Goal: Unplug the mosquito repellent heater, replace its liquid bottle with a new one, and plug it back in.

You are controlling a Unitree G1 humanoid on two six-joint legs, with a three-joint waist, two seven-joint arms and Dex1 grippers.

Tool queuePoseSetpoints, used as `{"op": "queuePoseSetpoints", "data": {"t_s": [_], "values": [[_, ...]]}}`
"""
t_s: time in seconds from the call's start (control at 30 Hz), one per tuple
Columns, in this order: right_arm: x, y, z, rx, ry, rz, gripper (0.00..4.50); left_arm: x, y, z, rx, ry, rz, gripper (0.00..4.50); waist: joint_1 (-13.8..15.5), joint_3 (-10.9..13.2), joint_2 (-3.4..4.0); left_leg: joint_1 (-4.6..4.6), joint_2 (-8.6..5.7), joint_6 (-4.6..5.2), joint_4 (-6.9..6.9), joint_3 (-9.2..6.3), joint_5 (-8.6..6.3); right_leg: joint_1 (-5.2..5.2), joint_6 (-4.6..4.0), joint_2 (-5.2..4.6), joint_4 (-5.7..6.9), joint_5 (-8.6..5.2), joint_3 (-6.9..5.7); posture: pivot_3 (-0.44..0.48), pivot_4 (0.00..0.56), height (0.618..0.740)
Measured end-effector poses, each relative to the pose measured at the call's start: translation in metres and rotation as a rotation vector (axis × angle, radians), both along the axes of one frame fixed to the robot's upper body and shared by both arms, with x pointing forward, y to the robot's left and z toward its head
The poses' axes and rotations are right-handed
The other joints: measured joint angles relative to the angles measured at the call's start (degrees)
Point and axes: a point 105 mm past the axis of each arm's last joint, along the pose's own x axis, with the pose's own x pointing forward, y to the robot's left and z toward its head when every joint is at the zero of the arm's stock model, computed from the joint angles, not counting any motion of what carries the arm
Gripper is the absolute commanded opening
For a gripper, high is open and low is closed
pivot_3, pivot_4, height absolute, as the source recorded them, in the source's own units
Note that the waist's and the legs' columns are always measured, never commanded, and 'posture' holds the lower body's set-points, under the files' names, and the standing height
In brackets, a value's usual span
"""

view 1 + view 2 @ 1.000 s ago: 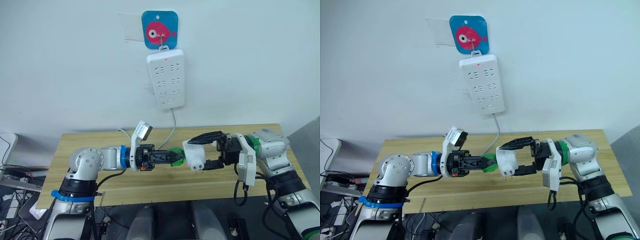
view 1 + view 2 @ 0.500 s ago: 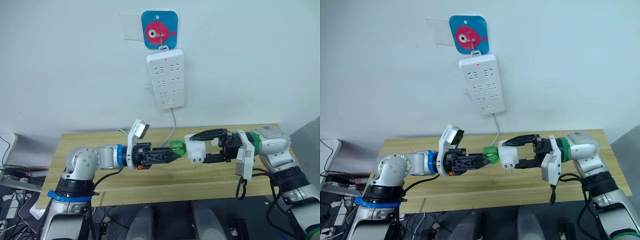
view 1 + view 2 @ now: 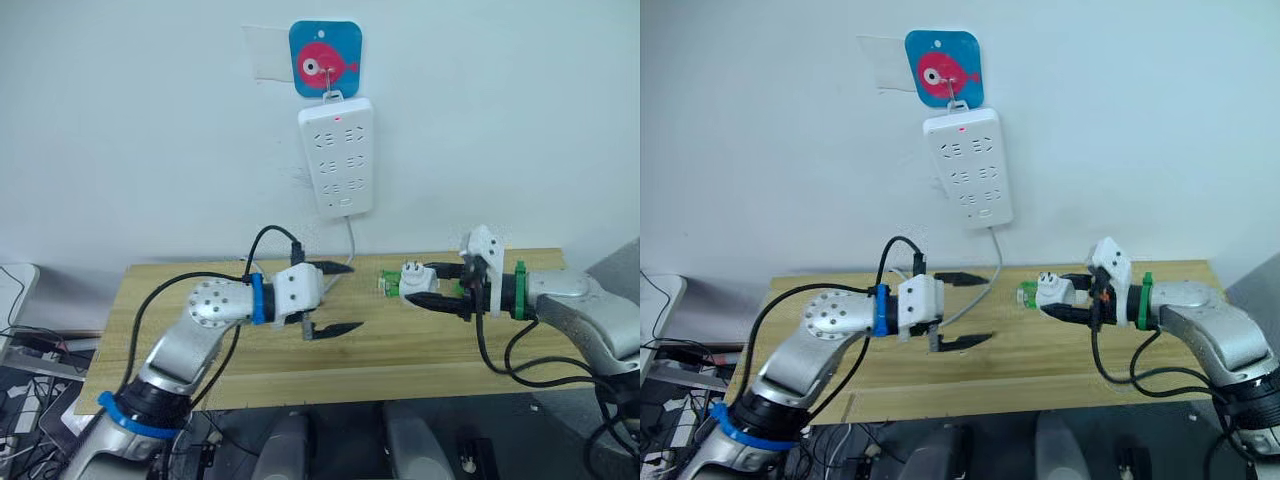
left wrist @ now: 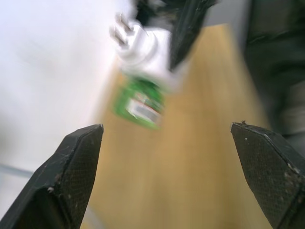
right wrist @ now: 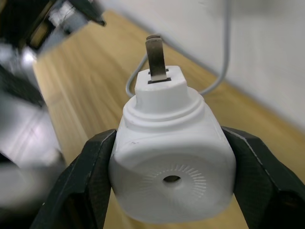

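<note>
My right gripper [image 3: 432, 287] is shut on the white mosquito repellent heater [image 3: 416, 281] and holds it above the right half of the table. Its plug prongs [image 5: 155, 51] stick out past the fingers [image 5: 90, 177]. A green liquid bottle [image 3: 388, 285] with a label sits in the heater's end and points toward my left gripper [image 3: 338, 298]. That gripper is open and empty, a short way left of the bottle. In the left wrist view the bottle [image 4: 140, 102] and heater [image 4: 144, 44] hang between its spread fingertips [image 4: 76, 164].
A white multi-socket power strip [image 3: 337, 158] hangs on the wall under a blue fish card [image 3: 324, 58]. Its cable [image 3: 349, 240] drops to the wooden table [image 3: 400, 345] behind my grippers.
My left gripper has let go of the green bottle, opened wide and made a quarter turn. The right gripper has carried the heater, with the bottle in it, to the right.
</note>
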Motion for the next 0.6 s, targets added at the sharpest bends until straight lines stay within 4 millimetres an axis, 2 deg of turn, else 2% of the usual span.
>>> {"op": "queuePoseSetpoints", "data": {"t_s": [0.1,0.23,0.4,0.6], "values": [[-0.001,0.003,0.002,0.034,0.146,-0.068,3.01,0.007,-0.012,-0.003,0.046,-0.173,0.025,4.50,0.1,0.0,-0.01,-0.04,0.00,0.11,0.00,0.07,-0.05,-0.02,0.02,0.01,-0.05,0.00,-0.08,-0.137,0.251,0.740],[0.007,0.005,0.004,0.092,0.253,-0.172,3.01,0.005,-0.025,-0.012,0.106,-0.266,0.009,4.50,-0.1,0.0,-0.01,-0.06,-0.01,0.16,0.00,0.15,-0.07,-0.06,0.02,0.02,-0.01,0.00,-0.04,-0.138,0.251,0.740],[0.004,0.009,0.006,0.109,0.313,-0.194,3.01,0.005,-0.037,-0.029,0.160,-0.282,0.011,4.50,-0.4,0.0,-0.01,-0.03,0.00,0.21,0.04,0.12,-0.04,-0.07,0.04,0.09,0.17,0.00,-0.08,-0.141,0.249,0.740],[-0.002,0.015,0.005,0.109,0.331,-0.188,3.01,0.017,-0.042,-0.022,0.168,-0.318,0.048,4.50,-0.5,0.0,0.00,0.00,0.01,0.24,0.05,0.12,-0.01,-0.06,0.06,0.37,0.25,-0.01,-0.07,-0.139,0.246,0.740]]}}
